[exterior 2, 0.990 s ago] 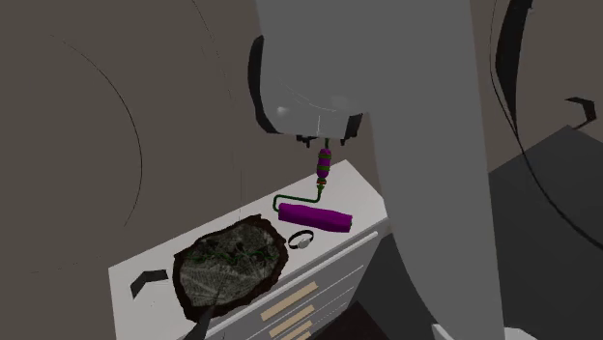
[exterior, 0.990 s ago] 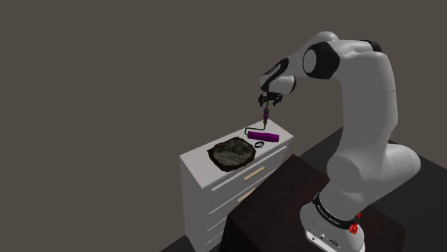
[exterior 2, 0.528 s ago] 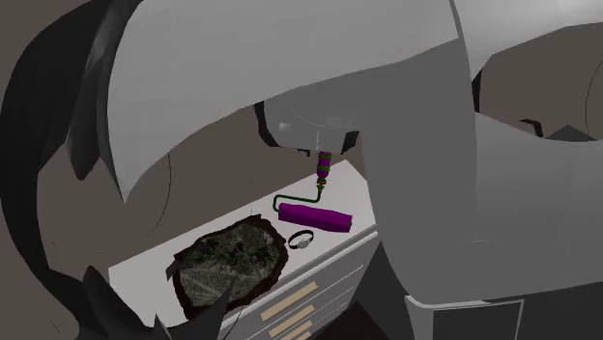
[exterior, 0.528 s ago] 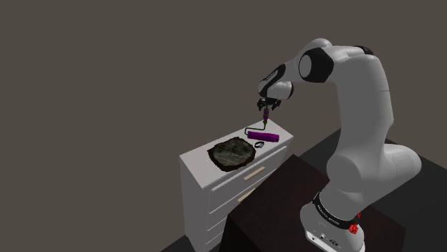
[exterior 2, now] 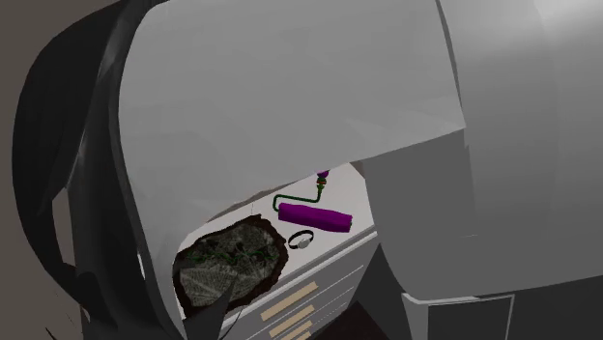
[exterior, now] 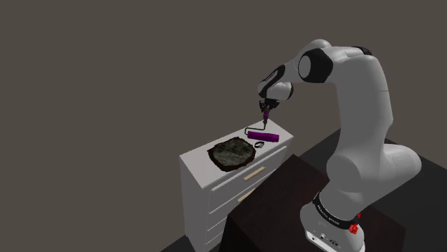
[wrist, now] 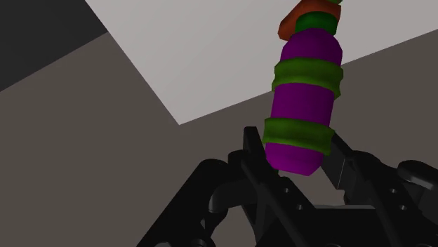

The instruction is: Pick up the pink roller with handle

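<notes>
purple, green-banded roller handle

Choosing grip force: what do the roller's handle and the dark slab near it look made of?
Roller handle: smooth, matte purple with raised green bands, plastic or rubber perhaps. Slab: rough, mottled grey-green, ragged edge, stone-like.

- Shoulder view: far back, beside and behind the stand, looking down and left over the whole arm and dresser.
- Second exterior view: pressed close to the arm, looking past it and down at the dresser top.
- Wrist view: looks along the tool, very near the roller handle.
- Both exterior views share the dresser top.
</notes>
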Controlling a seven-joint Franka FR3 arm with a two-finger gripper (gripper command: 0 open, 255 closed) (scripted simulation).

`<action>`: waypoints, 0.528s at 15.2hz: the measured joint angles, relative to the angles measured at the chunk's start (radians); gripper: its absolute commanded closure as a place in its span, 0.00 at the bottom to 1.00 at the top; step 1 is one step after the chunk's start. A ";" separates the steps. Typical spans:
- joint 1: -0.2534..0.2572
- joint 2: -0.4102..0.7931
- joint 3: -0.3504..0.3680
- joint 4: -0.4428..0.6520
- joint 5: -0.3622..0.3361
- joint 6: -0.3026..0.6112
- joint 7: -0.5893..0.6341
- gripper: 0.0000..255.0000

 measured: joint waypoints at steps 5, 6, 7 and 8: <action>0.004 -0.012 -0.004 -0.003 -0.003 -0.010 0.003 1.00; 0.005 -0.021 -0.006 -0.008 -0.004 -0.016 0.003 1.00; 0.006 -0.030 -0.009 -0.009 -0.006 -0.024 0.004 1.00; 0.010 -0.042 -0.013 -0.014 -0.009 -0.031 0.008 1.00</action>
